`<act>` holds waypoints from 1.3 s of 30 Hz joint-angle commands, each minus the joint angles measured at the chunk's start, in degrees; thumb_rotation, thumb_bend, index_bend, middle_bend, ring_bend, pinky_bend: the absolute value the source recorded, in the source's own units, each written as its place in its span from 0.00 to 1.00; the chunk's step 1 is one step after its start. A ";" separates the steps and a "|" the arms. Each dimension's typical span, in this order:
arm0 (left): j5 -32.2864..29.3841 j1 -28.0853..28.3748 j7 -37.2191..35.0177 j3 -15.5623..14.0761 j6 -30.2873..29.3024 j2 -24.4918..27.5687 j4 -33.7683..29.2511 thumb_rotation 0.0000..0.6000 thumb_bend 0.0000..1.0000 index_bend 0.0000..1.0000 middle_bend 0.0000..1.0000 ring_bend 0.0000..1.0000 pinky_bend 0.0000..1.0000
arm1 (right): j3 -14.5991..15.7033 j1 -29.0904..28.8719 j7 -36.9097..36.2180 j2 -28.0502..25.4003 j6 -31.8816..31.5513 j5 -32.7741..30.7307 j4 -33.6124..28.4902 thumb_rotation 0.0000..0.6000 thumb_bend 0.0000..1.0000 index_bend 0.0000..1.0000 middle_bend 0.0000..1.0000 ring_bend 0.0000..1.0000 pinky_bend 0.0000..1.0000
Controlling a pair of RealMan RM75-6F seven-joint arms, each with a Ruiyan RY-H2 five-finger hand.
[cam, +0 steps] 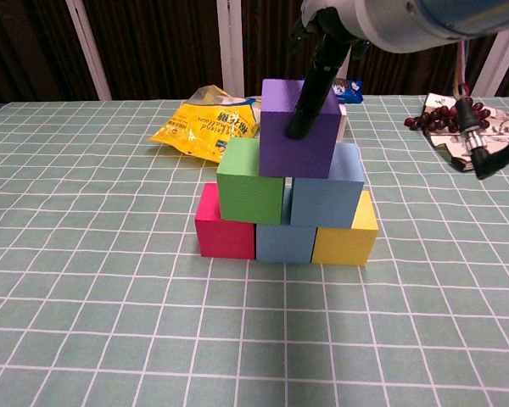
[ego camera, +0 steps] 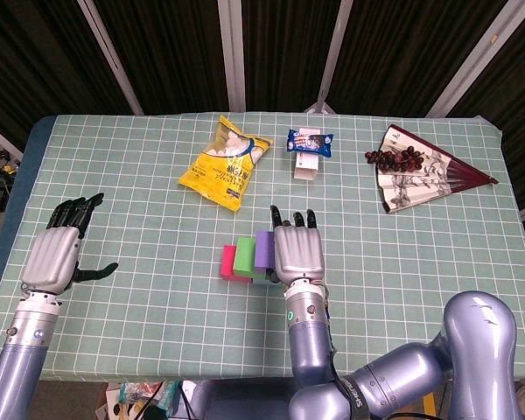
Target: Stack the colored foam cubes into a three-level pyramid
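Note:
A pyramid of foam cubes stands mid-table. Its bottom row is a red cube (cam: 225, 233), a blue cube (cam: 284, 243) and a yellow cube (cam: 348, 239). On these sit a green cube (cam: 248, 192) and a light blue cube (cam: 327, 191). The purple cube (cam: 280, 144) rests on top, slightly tilted. My right hand (ego camera: 298, 252) hovers over the stack and grips the purple cube, one dark finger (cam: 312, 89) pressed on its front face. My left hand (ego camera: 57, 254) lies open at the table's left side, far from the cubes.
A yellow snack bag (ego camera: 227, 162) lies behind the stack. A small blue-and-white packet (ego camera: 308, 149) is to its right. A folding fan with dark beads (ego camera: 420, 171) sits at the back right. The green gridded cloth (ego camera: 420, 289) covers the table.

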State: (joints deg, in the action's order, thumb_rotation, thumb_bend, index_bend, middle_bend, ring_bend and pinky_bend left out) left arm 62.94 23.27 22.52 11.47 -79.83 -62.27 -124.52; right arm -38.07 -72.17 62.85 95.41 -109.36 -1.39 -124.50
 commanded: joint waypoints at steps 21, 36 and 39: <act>-0.19 0.06 0.30 -0.05 -0.12 0.10 -0.23 1.00 0.06 0.00 0.12 0.08 0.04 | 0.32 0.77 -0.77 0.50 0.08 2.04 -0.18 1.00 0.27 0.00 0.28 0.05 0.00; 0.01 0.01 0.15 -0.13 -0.12 0.27 -0.45 1.00 0.07 0.00 0.12 0.08 0.04 | 0.59 1.14 -0.19 0.31 0.02 2.45 -1.66 1.00 0.27 0.00 0.18 0.00 0.00; 0.13 -0.02 0.09 -0.13 -0.15 0.35 -0.49 1.00 0.07 0.00 0.12 0.08 0.04 | 0.57 1.27 -0.12 0.15 0.04 2.42 -2.21 1.00 0.27 0.00 0.16 0.00 0.00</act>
State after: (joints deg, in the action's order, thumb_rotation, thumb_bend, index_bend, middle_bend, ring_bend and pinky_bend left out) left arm 63.06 23.25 22.61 11.33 -79.97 -61.92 -125.01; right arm -37.49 -70.94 62.70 95.61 -109.32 1.05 -126.63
